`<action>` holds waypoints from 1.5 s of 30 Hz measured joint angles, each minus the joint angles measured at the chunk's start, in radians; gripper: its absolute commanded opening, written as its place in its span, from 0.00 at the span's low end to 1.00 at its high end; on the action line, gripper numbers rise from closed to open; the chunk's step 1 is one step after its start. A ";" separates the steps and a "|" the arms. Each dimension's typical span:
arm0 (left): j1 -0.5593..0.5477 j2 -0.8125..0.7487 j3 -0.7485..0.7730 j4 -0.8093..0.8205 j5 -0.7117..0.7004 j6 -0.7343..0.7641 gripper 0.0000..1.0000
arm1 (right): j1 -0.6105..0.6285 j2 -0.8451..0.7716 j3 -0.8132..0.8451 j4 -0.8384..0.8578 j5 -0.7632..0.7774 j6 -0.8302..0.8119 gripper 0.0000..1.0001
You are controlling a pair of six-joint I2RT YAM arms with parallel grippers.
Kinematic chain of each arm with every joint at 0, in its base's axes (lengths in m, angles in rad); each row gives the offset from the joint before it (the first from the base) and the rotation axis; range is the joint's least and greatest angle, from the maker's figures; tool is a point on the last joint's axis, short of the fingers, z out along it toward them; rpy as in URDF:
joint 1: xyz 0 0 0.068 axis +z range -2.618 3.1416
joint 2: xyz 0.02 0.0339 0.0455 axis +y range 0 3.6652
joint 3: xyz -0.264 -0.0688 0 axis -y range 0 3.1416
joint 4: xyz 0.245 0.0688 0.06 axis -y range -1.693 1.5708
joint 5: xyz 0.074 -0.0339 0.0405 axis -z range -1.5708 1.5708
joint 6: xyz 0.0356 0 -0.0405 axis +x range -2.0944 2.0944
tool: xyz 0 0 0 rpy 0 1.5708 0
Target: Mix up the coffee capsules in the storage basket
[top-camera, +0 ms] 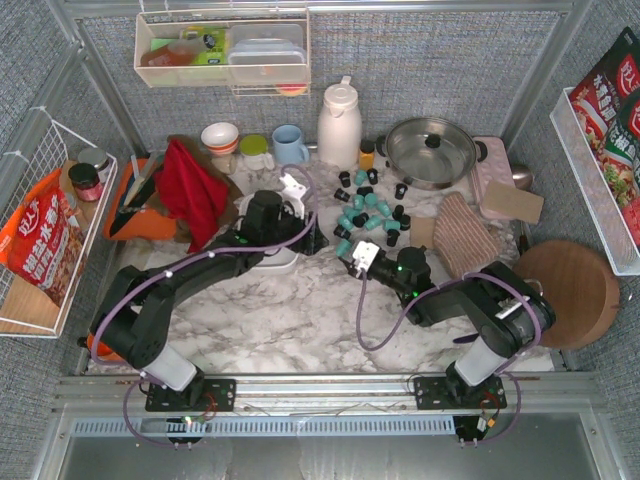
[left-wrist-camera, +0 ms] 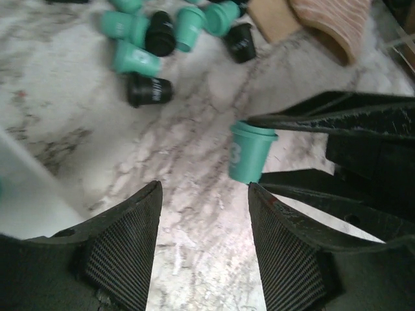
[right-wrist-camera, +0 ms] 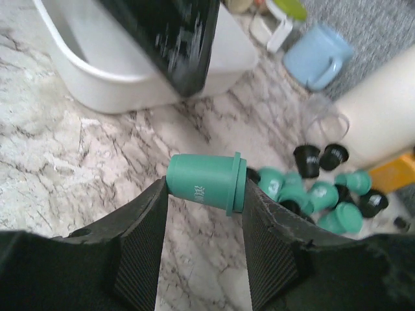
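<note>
Marble-patterned table [top-camera: 300,330]: coffee capsules [top-camera: 368,210] scattered centre-far; storage basket [right-wrist-camera: 97,84] centre-left; red cloth [top-camera: 190,190] far left; white jug [top-camera: 339,122] and pan [top-camera: 430,150] far; round wooden board [top-camera: 567,290] right.

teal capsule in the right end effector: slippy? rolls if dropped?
The teal capsule, pinched sideways by the right end effector, looks small, rigid, probably light. Smooth tapered wall: may slip or pivot. Round body: likely rolls if dropped; several loose capsules lie on their sides.

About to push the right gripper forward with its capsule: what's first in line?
Likely the left gripper's fingers, with the basket wall behind them. The right gripper, shut on a teal capsule, points there over the table; depth is unclear, so it might touch the table first.
</note>
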 measured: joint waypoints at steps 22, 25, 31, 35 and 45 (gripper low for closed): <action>-0.087 0.069 -0.022 0.148 0.078 -0.046 0.41 | 0.008 -0.031 -0.017 0.115 -0.117 -0.076 0.46; -0.090 0.071 -0.025 0.166 0.090 -0.056 0.28 | 0.007 -0.032 -0.017 0.115 -0.113 -0.072 0.53; -0.087 0.071 -0.031 0.176 0.068 -0.056 0.17 | 0.008 -0.032 -0.013 0.114 -0.116 -0.058 0.76; -0.071 0.039 -0.043 0.175 0.020 -0.059 0.17 | 0.006 -0.032 -0.004 0.100 -0.106 -0.046 0.79; 0.077 0.005 0.004 -0.042 -0.313 -0.090 0.20 | -0.039 -0.106 0.233 -0.318 0.159 0.175 0.64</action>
